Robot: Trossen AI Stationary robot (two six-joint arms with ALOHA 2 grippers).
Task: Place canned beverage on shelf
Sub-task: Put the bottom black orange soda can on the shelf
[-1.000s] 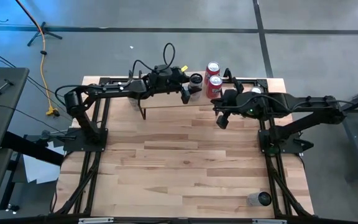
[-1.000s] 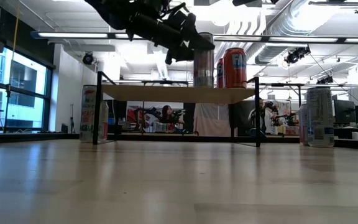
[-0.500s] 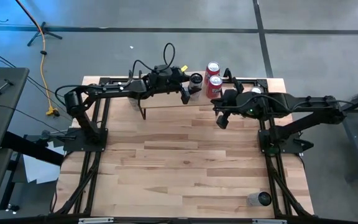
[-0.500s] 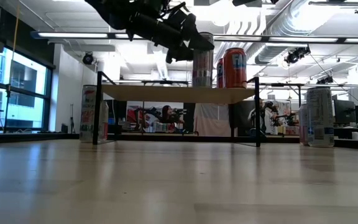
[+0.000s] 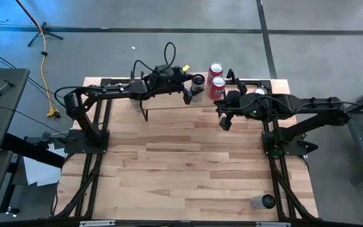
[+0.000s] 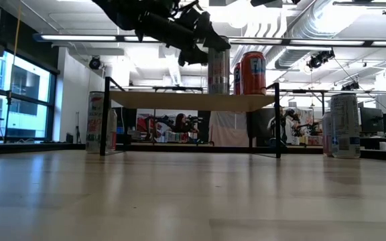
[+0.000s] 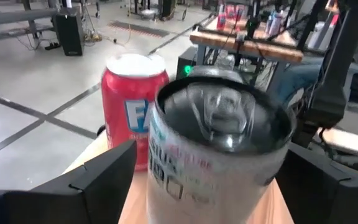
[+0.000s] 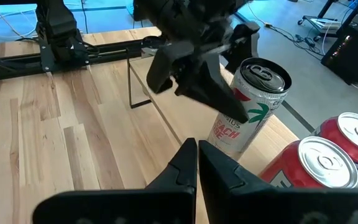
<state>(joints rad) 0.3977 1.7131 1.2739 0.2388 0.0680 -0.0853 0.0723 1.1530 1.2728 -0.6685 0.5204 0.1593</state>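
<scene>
The silver-grey beverage can with a white label and palm-leaf print stands upright on the shelf, a low riser with a light wood plank top and thin black wire legs, at the far edge of the light wood plank surface. It sits toward the shelf's right end, just beside two red cans already standing there; in the low view it shows as the grey can next to the orange-red one. Its base appears flat on the plank, so the placing step looks effectively done.

The left end effector is at the can, its two dark fingers standing on either side of the can body with visible space between pad and label in the left wrist view. The jaws are spread wide and no longer clamp the can; this reads as a release, the can being left to stand by itself. The fingers bracket it so that, were it to tip, it would meet a finger first.

The right end effector waits just in front of the shelf's right end, fingers pressed together and carrying nothing, clear of the cans.

A further can stands near the front right corner of the surface, well apart, and others stand at surface level around the shelf in the low view.

Risk, as a judgement: withdrawal should be straight back or upward, since a sideways move could knock the can into the neighbouring red cans.
</scene>
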